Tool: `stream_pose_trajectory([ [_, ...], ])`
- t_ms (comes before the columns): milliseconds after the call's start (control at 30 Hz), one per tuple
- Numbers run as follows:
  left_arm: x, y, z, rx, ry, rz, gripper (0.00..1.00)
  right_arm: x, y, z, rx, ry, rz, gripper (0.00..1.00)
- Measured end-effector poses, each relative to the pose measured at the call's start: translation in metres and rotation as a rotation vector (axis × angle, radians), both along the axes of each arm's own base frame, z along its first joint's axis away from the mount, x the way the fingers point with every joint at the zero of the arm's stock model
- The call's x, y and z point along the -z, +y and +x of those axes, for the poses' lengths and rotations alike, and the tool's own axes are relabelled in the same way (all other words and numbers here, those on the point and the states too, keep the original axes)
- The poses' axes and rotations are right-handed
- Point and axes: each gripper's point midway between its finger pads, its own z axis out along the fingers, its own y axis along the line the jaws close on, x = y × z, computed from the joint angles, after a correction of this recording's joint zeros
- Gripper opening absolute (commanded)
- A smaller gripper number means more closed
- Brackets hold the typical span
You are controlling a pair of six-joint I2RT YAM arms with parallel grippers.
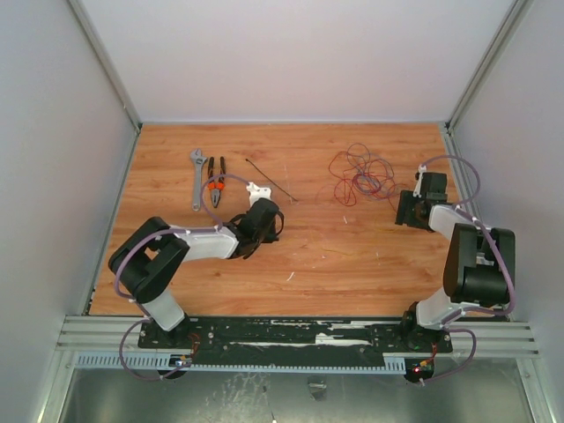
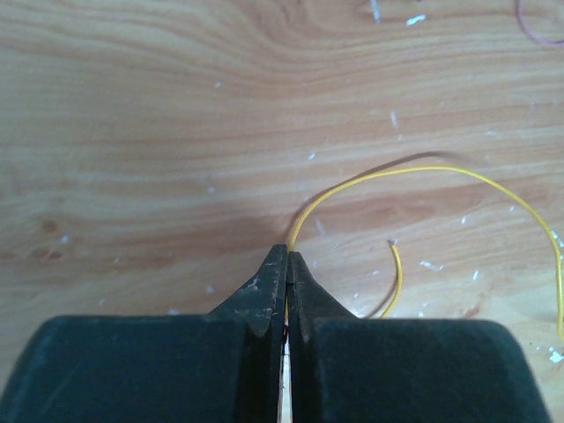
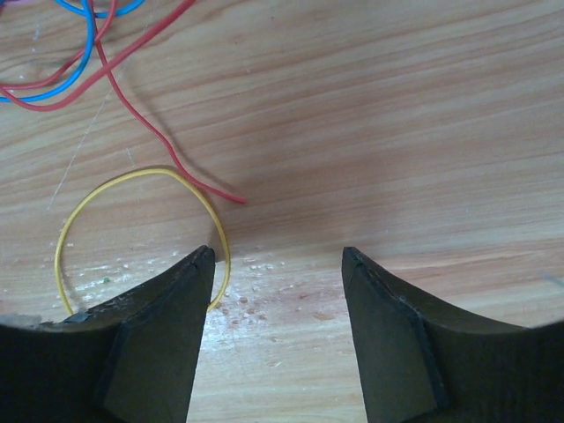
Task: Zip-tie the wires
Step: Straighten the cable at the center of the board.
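top view: the wires (image 1: pixel 361 174) lie in a loose red and maroon tangle at the far right of the wooden table (image 1: pixel 352 256), just beyond the right gripper (image 1: pixel 412 210). the zip tie (image 1: pixel 271 181) lies slanted on the boards at far centre, well apart from the tangle. wrench (image 1: pixel 196 179) and pliers (image 1: pixel 216 181) lie side by side to its left. the left gripper (image 1: pixel 264 218) sits low near the zip tie's near end; its jaws can't be read from above.

left wrist view fills that in: fingertips pressed together, clamped on a yellow strand (image 2: pixel 423 167) that arcs away to the right over the wood. a short yellow end (image 2: pixel 399 273) lies nearby. neither shows from above.

right wrist view: fingers (image 3: pixel 176 300) stand apart, bare wood between them. a yellow loop (image 3: pixel 150 170) lies flat, running past the left-hand fingertip; contact can't be told. a red strand (image 3: pixel 167 145) ends near the loop. a blue strand (image 3: pixel 97 13) crosses the top left, a colour the top view doesn't resolve.
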Motion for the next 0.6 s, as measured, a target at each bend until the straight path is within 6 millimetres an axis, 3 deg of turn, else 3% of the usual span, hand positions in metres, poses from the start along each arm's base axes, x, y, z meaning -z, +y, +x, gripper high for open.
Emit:
stream_pose_trajectory([
  [133, 0.000, 0.016, -0.009, -0.026, 0.015, -0.007, 0.00, 0.000, 0.002, 0.003, -0.006, -0.005, -0.012, 0.58],
  [467, 0.001, 0.085, -0.025, -0.174, 0.057, -0.097, 0.00, 0.000, -0.002, 0.012, 0.006, -0.018, -0.056, 0.47],
  [600, 0.002, 0.102, -0.030, -0.218, 0.066, -0.139, 0.00, 0.000, -0.005, 0.014, 0.016, -0.021, -0.072, 0.45],
])
